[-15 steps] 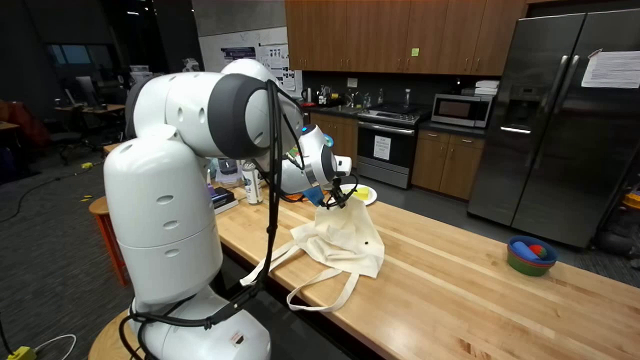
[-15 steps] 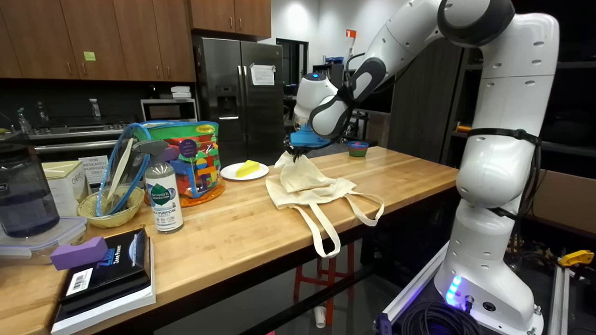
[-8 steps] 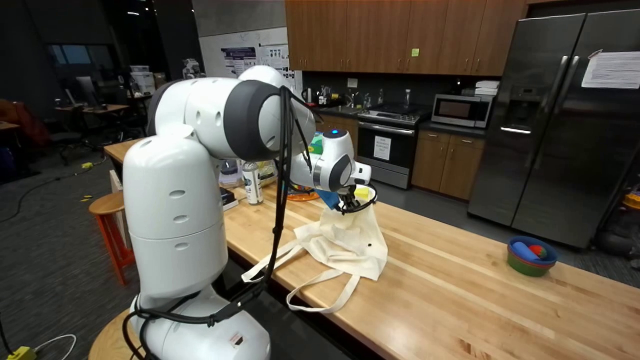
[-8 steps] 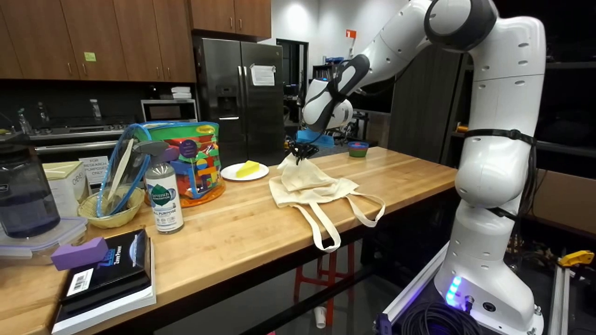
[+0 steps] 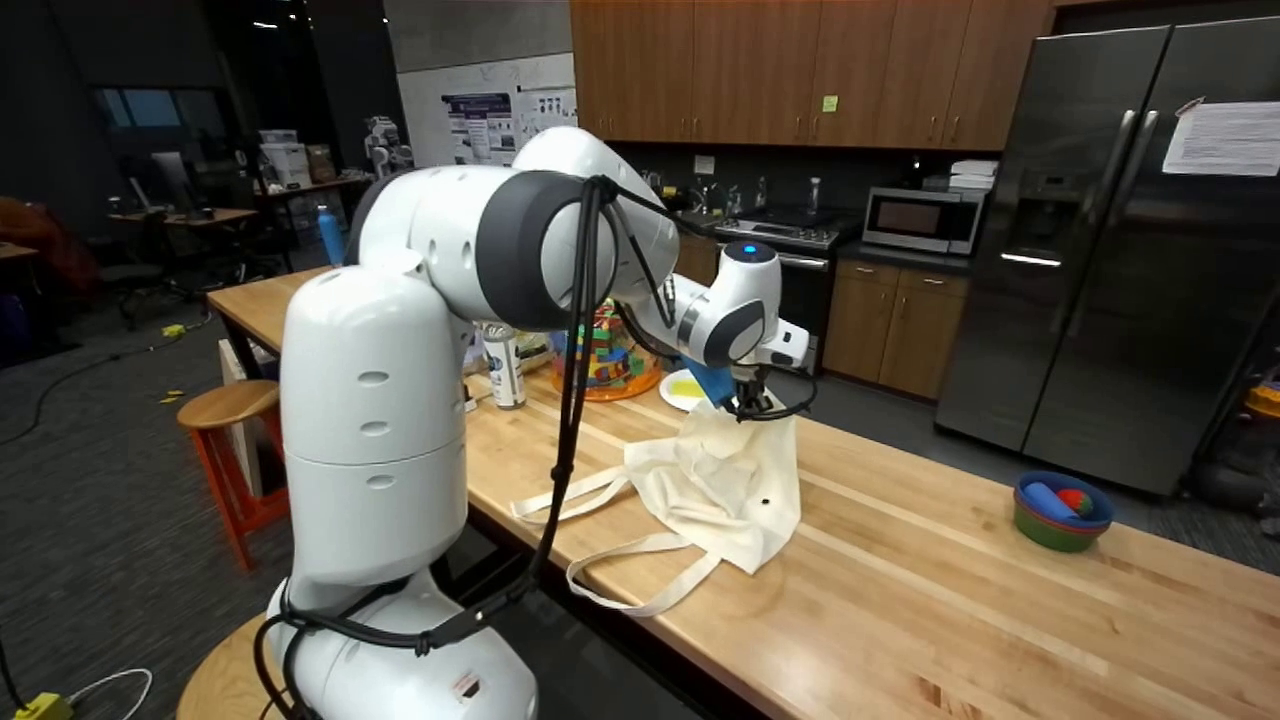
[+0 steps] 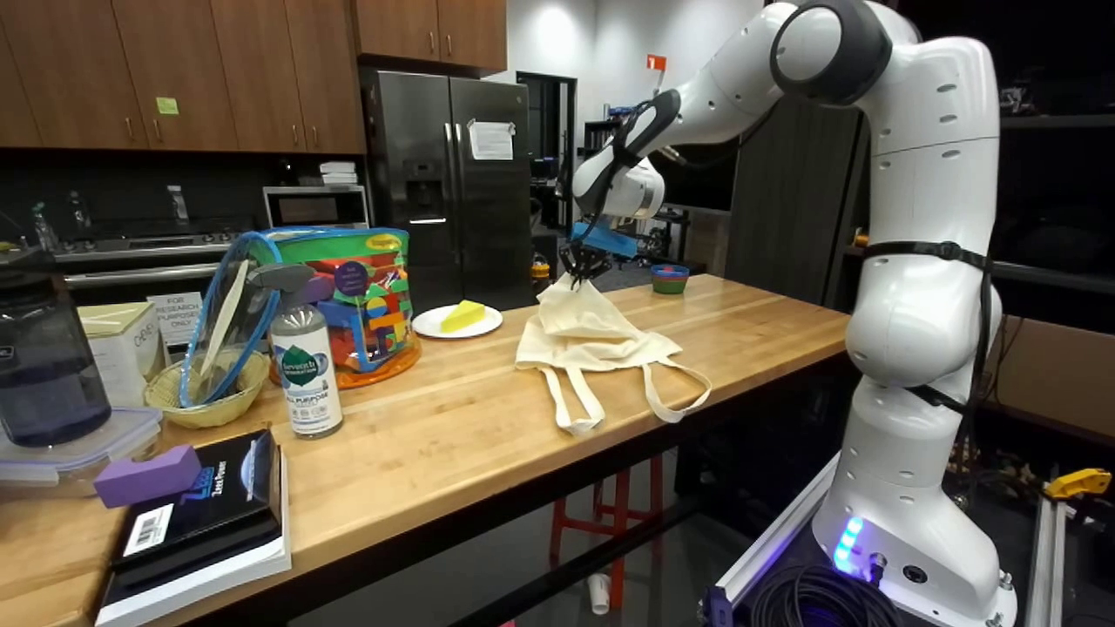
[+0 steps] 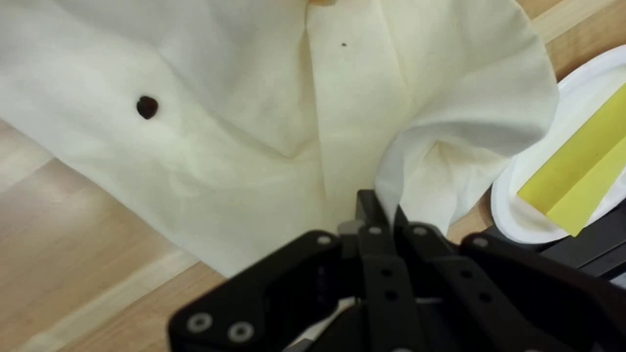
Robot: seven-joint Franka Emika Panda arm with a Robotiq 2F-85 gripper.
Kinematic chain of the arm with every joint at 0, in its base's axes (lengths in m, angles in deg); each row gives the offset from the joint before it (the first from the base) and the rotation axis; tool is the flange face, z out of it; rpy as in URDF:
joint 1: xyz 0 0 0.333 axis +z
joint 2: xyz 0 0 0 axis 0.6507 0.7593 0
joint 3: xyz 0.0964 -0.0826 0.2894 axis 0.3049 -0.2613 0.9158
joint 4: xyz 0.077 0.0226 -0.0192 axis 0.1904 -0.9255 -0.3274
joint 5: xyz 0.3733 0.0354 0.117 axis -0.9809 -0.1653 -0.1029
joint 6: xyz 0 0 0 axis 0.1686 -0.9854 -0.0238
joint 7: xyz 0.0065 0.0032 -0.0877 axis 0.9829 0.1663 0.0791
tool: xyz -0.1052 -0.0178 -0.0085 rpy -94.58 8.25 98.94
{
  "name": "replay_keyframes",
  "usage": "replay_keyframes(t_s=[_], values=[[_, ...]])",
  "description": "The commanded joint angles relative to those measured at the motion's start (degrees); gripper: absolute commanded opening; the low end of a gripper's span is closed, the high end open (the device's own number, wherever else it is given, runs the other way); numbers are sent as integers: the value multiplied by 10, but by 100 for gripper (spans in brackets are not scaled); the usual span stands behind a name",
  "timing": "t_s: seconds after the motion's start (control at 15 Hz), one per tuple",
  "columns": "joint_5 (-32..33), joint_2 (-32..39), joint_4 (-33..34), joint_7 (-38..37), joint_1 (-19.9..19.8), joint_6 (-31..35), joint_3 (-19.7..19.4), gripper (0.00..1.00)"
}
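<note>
A pale wooden counter (image 5: 900, 570) lies beneath the fingers (image 7: 389, 288). Beyond them, in both exterior views, brown cabinets (image 5: 770, 70) hang higher up, near a dark refrigerator (image 5: 1060, 240). Lower than them, a red-legged stool (image 5: 228, 402) stands on dark grey floor (image 5: 100, 510). Well behind them, a white wall (image 6: 562, 48) shows brightly lit.

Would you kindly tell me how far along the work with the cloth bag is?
Looks done: the gripper has its grip, shut on a fold of the cloth bag. In hand: that part is held raised above the table. Left, probably: laying that part down and letting go, since it is pinched up while the rest lies rumpled, straps trailing loosely.
</note>
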Motion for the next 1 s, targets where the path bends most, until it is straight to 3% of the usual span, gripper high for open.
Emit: replay_keyframes(t_s=[0.0,0.33,0.93], values=[[-9,30,41,5,-9,-29,-20,1],[28,35,29,0,16,-20,-23,1],[160,-20,-21,18,118,-18,25,1]])
